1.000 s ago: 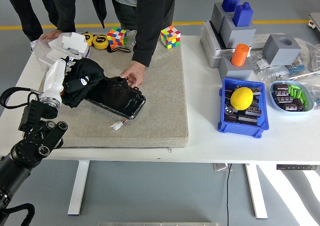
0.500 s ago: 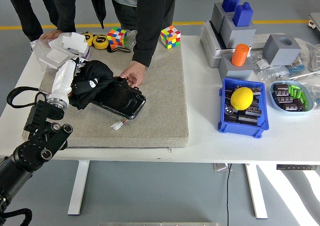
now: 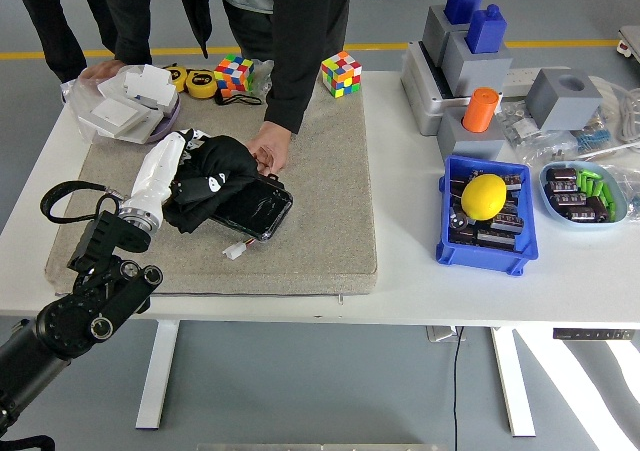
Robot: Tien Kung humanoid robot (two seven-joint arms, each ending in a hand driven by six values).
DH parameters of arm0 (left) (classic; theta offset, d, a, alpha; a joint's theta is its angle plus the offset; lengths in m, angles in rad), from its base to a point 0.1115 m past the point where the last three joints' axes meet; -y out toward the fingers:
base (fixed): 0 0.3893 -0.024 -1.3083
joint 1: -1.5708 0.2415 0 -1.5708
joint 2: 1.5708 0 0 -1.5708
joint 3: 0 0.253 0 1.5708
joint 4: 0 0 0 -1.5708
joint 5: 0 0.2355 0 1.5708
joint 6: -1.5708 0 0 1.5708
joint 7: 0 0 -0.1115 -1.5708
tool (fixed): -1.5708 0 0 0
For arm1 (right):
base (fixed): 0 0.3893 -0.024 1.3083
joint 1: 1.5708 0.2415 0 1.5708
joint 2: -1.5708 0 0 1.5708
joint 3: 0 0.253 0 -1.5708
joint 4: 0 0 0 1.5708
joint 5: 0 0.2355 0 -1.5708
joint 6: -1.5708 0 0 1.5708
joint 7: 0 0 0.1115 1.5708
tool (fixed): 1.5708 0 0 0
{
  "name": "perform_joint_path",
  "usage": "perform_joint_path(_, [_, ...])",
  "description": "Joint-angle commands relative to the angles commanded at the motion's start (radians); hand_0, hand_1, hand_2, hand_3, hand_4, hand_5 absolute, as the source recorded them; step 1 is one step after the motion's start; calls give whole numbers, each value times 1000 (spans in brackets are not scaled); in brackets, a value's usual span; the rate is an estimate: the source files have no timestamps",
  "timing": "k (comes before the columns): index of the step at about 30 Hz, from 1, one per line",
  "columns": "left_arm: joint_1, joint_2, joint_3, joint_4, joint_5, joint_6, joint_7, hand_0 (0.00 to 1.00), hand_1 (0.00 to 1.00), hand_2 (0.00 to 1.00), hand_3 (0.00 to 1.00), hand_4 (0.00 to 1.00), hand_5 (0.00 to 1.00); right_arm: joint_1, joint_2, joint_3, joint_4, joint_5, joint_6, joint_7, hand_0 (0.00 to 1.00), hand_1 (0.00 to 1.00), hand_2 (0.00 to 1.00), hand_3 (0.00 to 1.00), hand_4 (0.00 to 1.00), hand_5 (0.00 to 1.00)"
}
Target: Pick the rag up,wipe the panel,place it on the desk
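One robot hand [image 3: 185, 176], the left, works alone at the left of the frame, its fingers buried in the black rag [image 3: 215, 176] and seemingly closed on it, pressing the cloth onto the glossy black panel [image 3: 255, 209]. That panel lies tilted on the grey mat [image 3: 320, 171] covering the left half of the counter [image 3: 420, 271]. A person at the far side sets a hand [image 3: 268, 153] on the panel's upper edge, probably to keep it from sliding under the wiping. Bunched under and just right of the white wrist, the rag covers the panel's upper-left end; the lower-right end is bare and apparently not yet wiped. No right arm shows.
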Motion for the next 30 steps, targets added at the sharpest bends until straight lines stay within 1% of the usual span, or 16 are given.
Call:
perform_joint_path(8, [9, 9, 88, -52, -38, 0, 4, 237, 266, 328, 572, 602, 2, -1, 0, -5, 2, 3, 0, 0, 530, 551, 490, 523, 872, 345])
perform_joint_path(11, [10, 7, 125, -76, -47, -1, 7, 237, 266, 328, 572, 602, 2, -2, 0, -10, 3, 6, 1, 0, 530, 551, 490, 523, 872, 345])
perform_joint_path(15, [7, 3, 155, -100, -52, -2, 12, 238, 265, 327, 572, 603, 2, -1, 0, -17, 6, 11, 1, 0, 533, 551, 490, 524, 873, 345])
perform_joint_path(24, [3, -1, 179, -133, -55, 2, 11, 236, 263, 326, 572, 604, 2, -2, -3, -23, 6, 12, 1, 1, 530, 551, 490, 523, 874, 346])
perform_joint_path(28, [5, -4, 174, -126, -51, 6, 6, 236, 260, 326, 572, 605, 2, -2, -3, -30, 7, 15, 1, 1, 531, 551, 490, 523, 874, 346])
perform_joint_path(30, [6, -7, 159, -112, -42, 9, 2, 236, 260, 326, 572, 605, 2, -1, -4, -33, 7, 17, 1, 1, 531, 551, 490, 523, 874, 346])
